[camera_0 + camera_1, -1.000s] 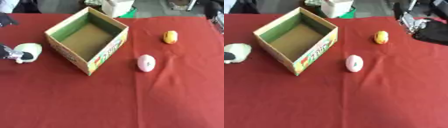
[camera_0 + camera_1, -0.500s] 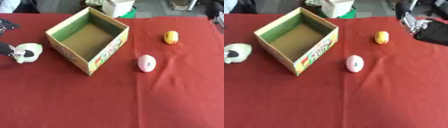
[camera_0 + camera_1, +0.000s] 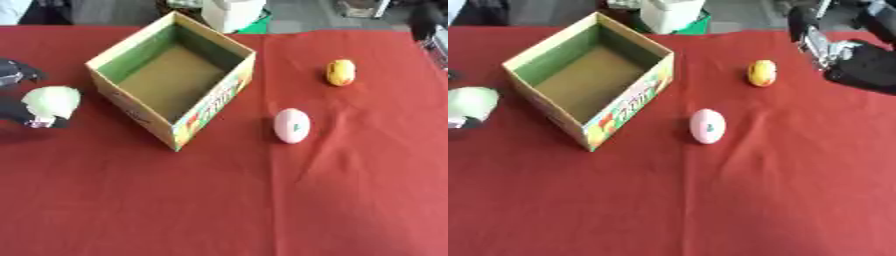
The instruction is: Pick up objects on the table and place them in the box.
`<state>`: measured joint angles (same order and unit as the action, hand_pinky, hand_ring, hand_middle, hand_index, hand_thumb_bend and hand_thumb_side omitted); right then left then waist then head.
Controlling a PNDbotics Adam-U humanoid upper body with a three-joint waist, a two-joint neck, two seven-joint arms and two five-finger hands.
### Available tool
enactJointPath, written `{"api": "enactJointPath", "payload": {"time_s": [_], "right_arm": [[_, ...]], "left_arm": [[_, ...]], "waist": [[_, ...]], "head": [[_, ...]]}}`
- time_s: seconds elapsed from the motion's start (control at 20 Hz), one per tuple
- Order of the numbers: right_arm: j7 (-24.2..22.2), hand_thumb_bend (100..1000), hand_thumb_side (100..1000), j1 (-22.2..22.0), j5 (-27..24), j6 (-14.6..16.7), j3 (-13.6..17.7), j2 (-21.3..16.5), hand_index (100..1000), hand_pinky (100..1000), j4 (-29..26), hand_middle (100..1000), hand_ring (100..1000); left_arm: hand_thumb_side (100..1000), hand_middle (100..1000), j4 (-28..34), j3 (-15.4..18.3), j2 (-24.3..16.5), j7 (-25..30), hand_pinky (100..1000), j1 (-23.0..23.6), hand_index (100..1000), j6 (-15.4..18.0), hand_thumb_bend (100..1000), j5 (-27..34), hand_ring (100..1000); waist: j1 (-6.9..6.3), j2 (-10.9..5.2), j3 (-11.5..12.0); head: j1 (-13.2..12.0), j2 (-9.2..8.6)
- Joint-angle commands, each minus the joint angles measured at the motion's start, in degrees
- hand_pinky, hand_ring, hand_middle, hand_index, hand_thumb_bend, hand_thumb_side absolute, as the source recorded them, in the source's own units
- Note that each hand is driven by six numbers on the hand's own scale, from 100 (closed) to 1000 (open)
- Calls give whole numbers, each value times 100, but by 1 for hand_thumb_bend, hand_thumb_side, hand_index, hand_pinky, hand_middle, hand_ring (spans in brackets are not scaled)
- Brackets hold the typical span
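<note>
the left hand (image 3: 19, 100) is at the left edge of the red table (image 3: 219, 200), dark fingers spread open about a pale green round object (image 3: 51, 101); it looks still at rest on the cloth, though the blur there makes that hard to swear to; the grasp itself seems not yet made, with the object between the open fingers above and below it.

the cardboard box (image 3: 172, 80) stands open just to the right of that hand, its near-left wall close to the green object, its inside bare and brown; so the step in hand, as i judge it, is the lowering of the open left hand to grasp the first object.

two more objects wait on the cloth to the right of the box: a pink egg-shaped object (image 3: 291, 125) some way to the right of the box's near corner, and a yellow object (image 3: 340, 72) farther back, well apart from the box.

the right hand (image 3: 859, 62) hangs at the upper right of the right eye view, beyond the yellow object; it holds nothing, but whether its fingers are spread or curled i cannot tell.

the next move calls for closing the fingers on the green object, raising it above the rim of the left wall, moving it right until it is over the brown floor, then letting go; the risk is clipping the wall on the way and shoving the box askew.
</note>
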<state>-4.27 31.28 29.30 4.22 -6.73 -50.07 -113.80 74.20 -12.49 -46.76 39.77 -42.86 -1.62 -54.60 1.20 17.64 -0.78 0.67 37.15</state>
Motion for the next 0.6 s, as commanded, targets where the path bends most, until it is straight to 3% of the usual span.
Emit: {"api": "enactJointPath", "payload": {"time_s": [0.05, 0.4, 0.6], "right_arm": [[46, 100, 1000, 69, -46, -5, 66, -110, 938, 860, -79, 911, 1000], [79, 100, 1000, 85, -80, 24, 62, -112, 937, 860, -79, 909, 1000], [88, 100, 1000, 101, -90, 13, 62, -102, 937, 860, -79, 909, 1000]], "left_arm": [[791, 840, -234, 44, -46, -25, 652, -143, 972, -48, 677, -189, 846], [804, 833, -561, 35, 58, -151, 644, -203, 949, -9, 596, -554, 838], [772, 816, -632, 38, 95, -208, 629, -217, 917, 19, 487, -586, 822]], "waist": [[-6, -95, -17], [-8, -57, -49], [-9, -26, -59]], "head": [[-5, -78], [-10, -82], [-11, -86]]}}
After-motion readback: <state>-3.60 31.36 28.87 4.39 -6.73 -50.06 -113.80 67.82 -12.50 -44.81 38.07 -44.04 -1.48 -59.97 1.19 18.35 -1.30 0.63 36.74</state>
